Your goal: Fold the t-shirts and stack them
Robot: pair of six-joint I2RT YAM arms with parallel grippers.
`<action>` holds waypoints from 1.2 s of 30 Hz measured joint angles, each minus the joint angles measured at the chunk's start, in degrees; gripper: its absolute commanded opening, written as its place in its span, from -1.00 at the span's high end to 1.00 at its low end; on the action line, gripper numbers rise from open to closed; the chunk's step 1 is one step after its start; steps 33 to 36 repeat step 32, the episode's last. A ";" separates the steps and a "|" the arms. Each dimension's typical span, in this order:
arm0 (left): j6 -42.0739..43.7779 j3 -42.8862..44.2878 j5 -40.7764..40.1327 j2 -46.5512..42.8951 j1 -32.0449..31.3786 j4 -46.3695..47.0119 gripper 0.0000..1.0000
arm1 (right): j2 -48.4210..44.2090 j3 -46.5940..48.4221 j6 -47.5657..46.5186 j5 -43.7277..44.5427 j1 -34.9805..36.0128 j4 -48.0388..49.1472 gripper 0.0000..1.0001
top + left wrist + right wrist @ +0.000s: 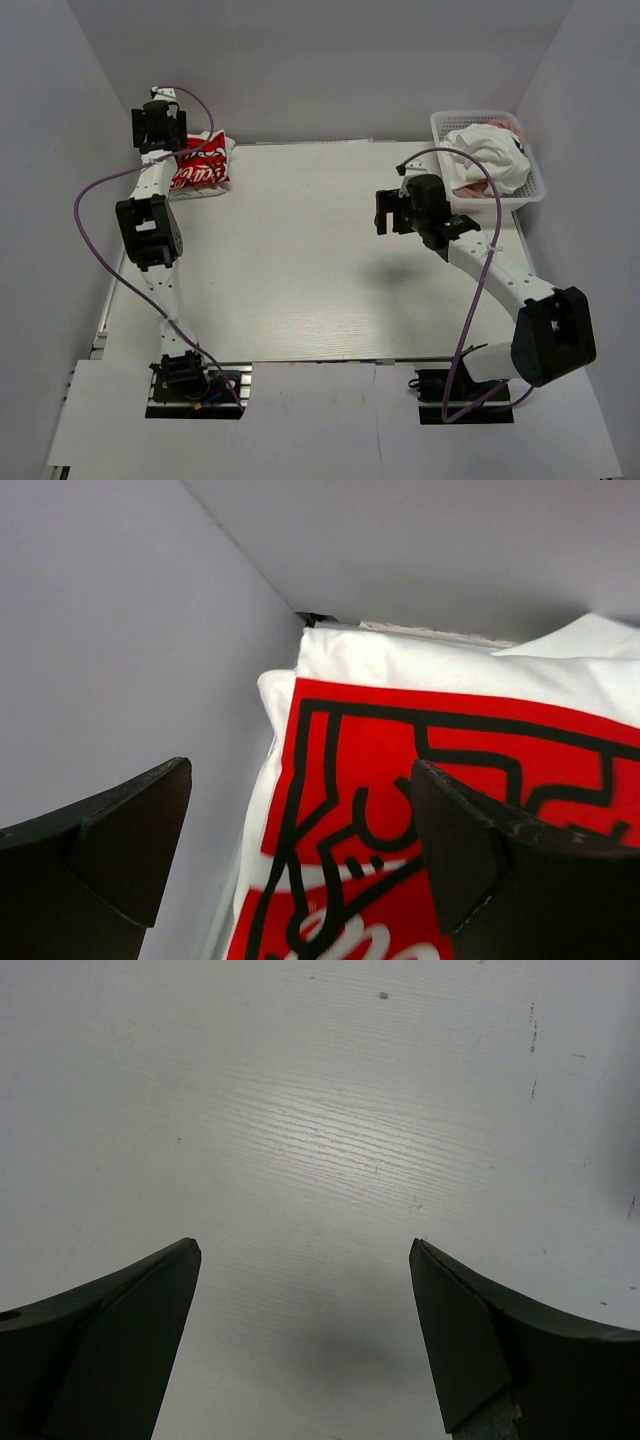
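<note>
Top external view: one shirt folded, more waiting.
The pale wood-grain table (320, 260) carries a white plastic lattice basket (441, 124) at its far-right corner, heaped with crumpled white and pink t-shirts (490, 155), apparently the unfolded supply. A folded white t-shirt with red print (203, 165) lies at the table's far-left corner, likely starting the stack. The left gripper (300, 770) hangs over it, jaws spread and empty; the right gripper (305, 1245) hovers wide open above the table's right half.

Up top, we're looking down from the near edge at the whole table (300, 260). Our left wrist cam hangs close over the red-print t-shirt (450, 730), which the top view shows far left. Right wrist cam faces the table surface, close.
</note>
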 measured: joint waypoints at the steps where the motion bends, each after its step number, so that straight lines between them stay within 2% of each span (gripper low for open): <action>1: -1.42 -1.31 -0.07 -1.53 -0.11 -0.24 -1.00 | -0.44 -0.07 0.02 -0.28 0.00 0.02 -0.81; 5: -6.97 -8.55 0.39 -9.86 -0.59 -0.70 -1.00 | -2.14 -0.20 0.28 -0.94 0.02 0.04 -0.81; 8: -11.47 -12.37 3.19 -16.06 -1.09 -1.92 -1.00 | -4.85 -1.97 0.81 -1.11 0.02 0.22 -0.81; 10: -14.80 -17.90 5.14 -22.23 -1.46 -1.20 -1.00 | -7.80 -3.87 1.31 -1.18 0.00 0.70 -0.81; 14: -21.38 -37.05 9.62 -40.22 -2.69 1.20 -1.00 | -14.71 -9.25 2.86 -2.62 0.00 2.14 -0.81; 17: -29.38 -50.42 13.90 -54.18 -4.42 1.40 -1.00 | -18.21 -12.33 5.38 -3.96 0.00 2.89 -0.81; 18: -32.48 -56.24 16.79 -59.54 -5.25 1.57 -1.00 | -18.71 -12.87 5.81 -4.11 0.00 2.86 -0.81; 19: -35.98 -65.05 19.80 -65.66 -6.54 6.58 -1.00 | -19.23 -13.44 6.58 -4.42 0.02 2.80 -0.81; 22: -45.18 -86.88 29.20 -81.13 -11.08 12.20 -1.00 | -20.39 -15.19 8.94 -6.23 0.00 2.78 -0.81; 24: -48.37 -94.16 33.40 -85.46 -13.62 9.57 -1.00 | -21.24 -16.74 10.58 -7.74 0.00 2.82 -0.81; 27: -50.36 -94.88 34.53 -87.06 -14.58 1.27 -1.00 | -22.64 -19.87 12.87 -10.25 0.00 3.04 -0.81; 32: -51.17 -92.76 34.14 -101.63 -14.64 -5.33 -1.00 | -27.19 -26.95 16.37 -13.27 0.00 3.52 -0.81; 36: -51.17 -92.76 34.14 -101.63 -14.64 -5.33 -1.00 | -27.19 -26.95 16.37 -13.27 0.00 3.52 -0.81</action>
